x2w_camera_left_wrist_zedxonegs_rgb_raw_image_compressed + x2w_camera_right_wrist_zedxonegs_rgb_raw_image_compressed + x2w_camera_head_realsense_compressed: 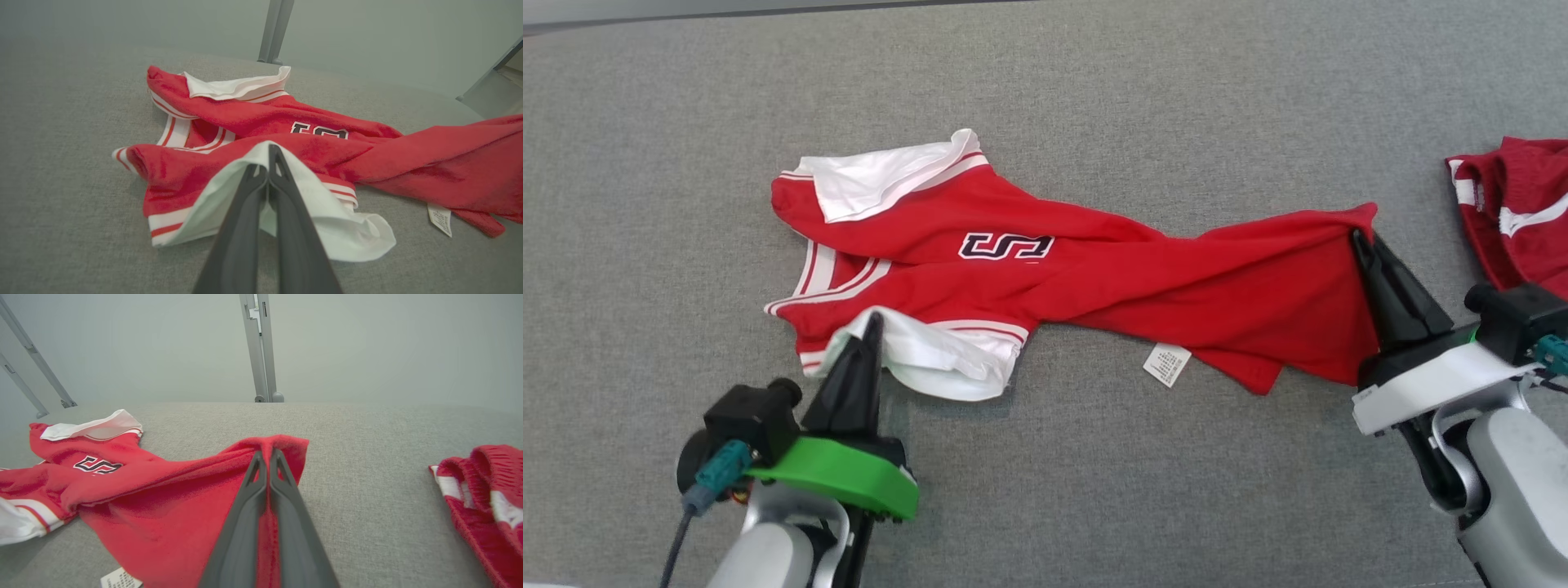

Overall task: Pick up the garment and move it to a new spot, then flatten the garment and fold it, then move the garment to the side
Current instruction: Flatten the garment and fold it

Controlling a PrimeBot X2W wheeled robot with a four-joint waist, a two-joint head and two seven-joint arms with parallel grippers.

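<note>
The garment is a red jersey with white sleeves, white and red trim and a dark number; it lies rumpled and twisted across the grey surface. My left gripper is shut on the near white sleeve, and its closed fingers pinch that white cloth. My right gripper is shut on the jersey's red hem corner at the right end, where the cloth is bunched around the fingertips. A white care label sticks out from the lower hem.
A second red garment with white stripes lies at the right edge of the grey fabric surface. Grey metal frame posts stand beyond the far edge.
</note>
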